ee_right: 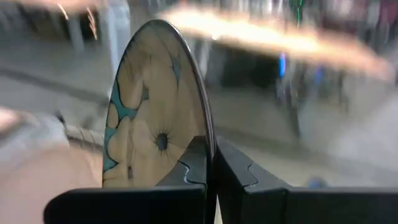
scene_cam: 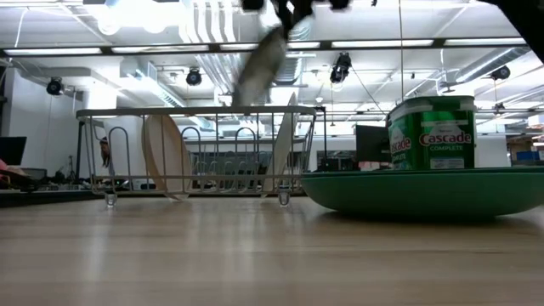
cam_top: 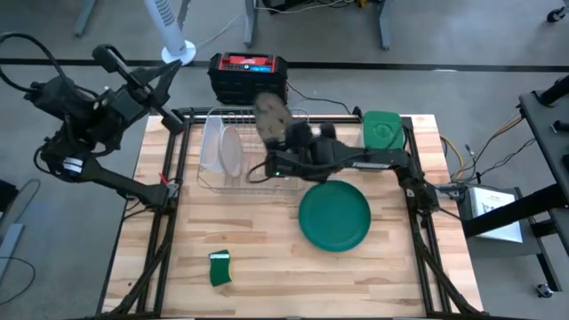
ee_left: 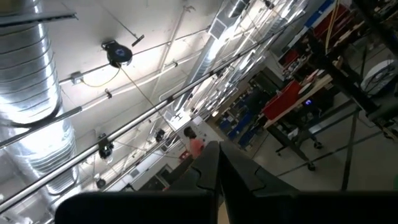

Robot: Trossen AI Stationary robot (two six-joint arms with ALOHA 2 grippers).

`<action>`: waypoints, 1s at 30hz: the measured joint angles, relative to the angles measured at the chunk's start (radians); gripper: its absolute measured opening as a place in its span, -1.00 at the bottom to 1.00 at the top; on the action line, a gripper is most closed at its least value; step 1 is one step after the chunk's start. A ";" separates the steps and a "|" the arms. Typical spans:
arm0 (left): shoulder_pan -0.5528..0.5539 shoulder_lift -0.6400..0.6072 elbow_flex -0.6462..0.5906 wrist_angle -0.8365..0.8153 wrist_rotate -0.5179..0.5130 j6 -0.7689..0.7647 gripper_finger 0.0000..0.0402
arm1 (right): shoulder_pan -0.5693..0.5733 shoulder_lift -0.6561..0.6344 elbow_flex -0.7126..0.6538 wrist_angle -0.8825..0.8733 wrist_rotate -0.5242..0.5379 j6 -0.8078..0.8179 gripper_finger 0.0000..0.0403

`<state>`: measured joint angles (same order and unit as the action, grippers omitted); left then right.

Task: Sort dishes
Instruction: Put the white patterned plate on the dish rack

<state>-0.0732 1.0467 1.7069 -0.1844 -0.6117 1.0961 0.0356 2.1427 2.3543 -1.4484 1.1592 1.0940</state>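
My right gripper (ee_right: 211, 163) is shut on a patterned plate (cam_top: 271, 114) with a flower print, held over the wire dish rack (cam_top: 253, 160) at the table's far middle. In the low view this plate (scene_cam: 259, 66) hangs tilted above the rack's top rail. Whitish plates (cam_top: 222, 149) stand on edge in the rack's slots. A dark green plate (cam_top: 334, 215) lies flat on the table in front of the rack. My left gripper (ee_left: 217, 171) is shut on nothing, raised beyond the table's far left corner, pointing up at the ceiling. My right gripper pinches the patterned plate's rim (ee_right: 210, 138) between its two fingers. The fingers reach in from the table's right side, slanting a little downward. The plate stands on edge, tilted, and rises beyond the fingers, lifted clear of the rack.
A green lidded canister (cam_top: 382, 131) stands at the far right, beside the rack. A small green sponge (cam_top: 220, 268) lies near the front left. A black and red box (cam_top: 249, 76) sits behind the rack, beyond the table's far edge. Bare wood lies along the front.
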 joint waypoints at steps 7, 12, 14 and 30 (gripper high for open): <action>0.039 0.031 0.000 0.005 0.005 -0.017 -1.00 | 0.011 0.021 -0.020 -0.063 0.015 0.118 -1.00; 0.051 0.063 0.000 0.003 0.010 -0.017 -1.00 | -0.001 0.020 -0.022 -0.066 0.025 0.112 -1.00; 0.058 0.073 0.000 0.004 0.011 -0.017 -1.00 | -0.001 0.020 -0.022 -0.065 0.028 0.112 -1.00; 0.069 0.080 0.000 0.009 0.010 -0.044 -1.00 | -0.005 0.020 -0.225 0.245 0.141 0.063 -1.00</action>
<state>-0.0044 1.1263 1.7068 -0.1753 -0.6014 1.0517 0.0303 2.1628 2.1294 -1.2030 1.3005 1.1568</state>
